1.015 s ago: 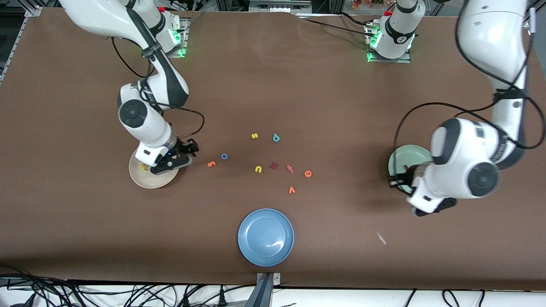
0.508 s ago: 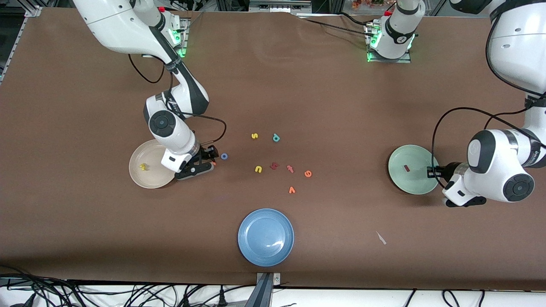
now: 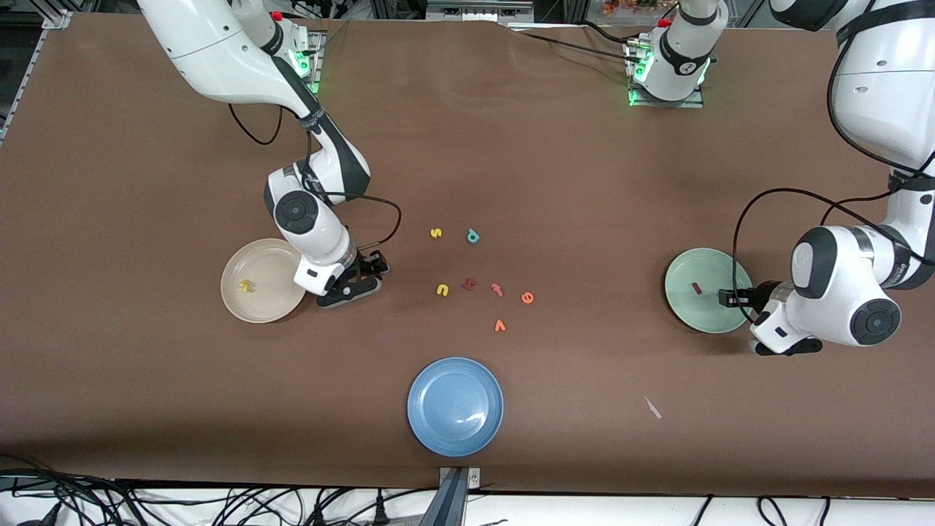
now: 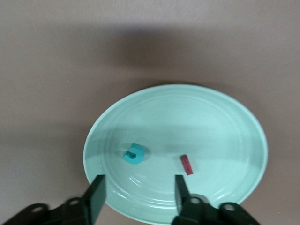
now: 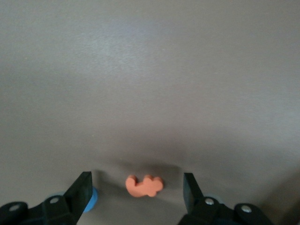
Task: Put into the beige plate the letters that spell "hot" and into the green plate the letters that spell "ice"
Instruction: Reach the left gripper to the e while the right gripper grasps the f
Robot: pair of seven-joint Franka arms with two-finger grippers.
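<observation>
The green plate (image 3: 707, 315) (image 4: 225, 117) holds the maroon i (image 3: 696, 288) (image 4: 187, 165) and the teal c (image 4: 134, 154). My left gripper (image 3: 733, 297) (image 4: 139, 188) hangs open over the plate's rim with nothing between its fingers. The beige plate (image 3: 272, 310) holds the yellow h (image 3: 247, 286). Beside it, my right gripper (image 3: 358, 281) (image 5: 137, 186) is low over the table and open, its fingers either side of the orange t (image 5: 144, 185). The blue o (image 5: 90, 199) peeks out by one finger. The orange e (image 3: 527, 297) lies mid-table.
Loose letters lie mid-table: a yellow s (image 3: 436, 233), a teal p (image 3: 472, 236), a yellow u (image 3: 442, 290), a dark red letter (image 3: 470, 284), a pinkish t-like one (image 3: 497, 289) and an orange v (image 3: 500, 325). A blue plate (image 3: 455, 406) sits nearest the front camera.
My right gripper has left the beige plate and come down over the orange t and blue o. My left arm has drawn back to the green plate's rim and its gripper has opened.
</observation>
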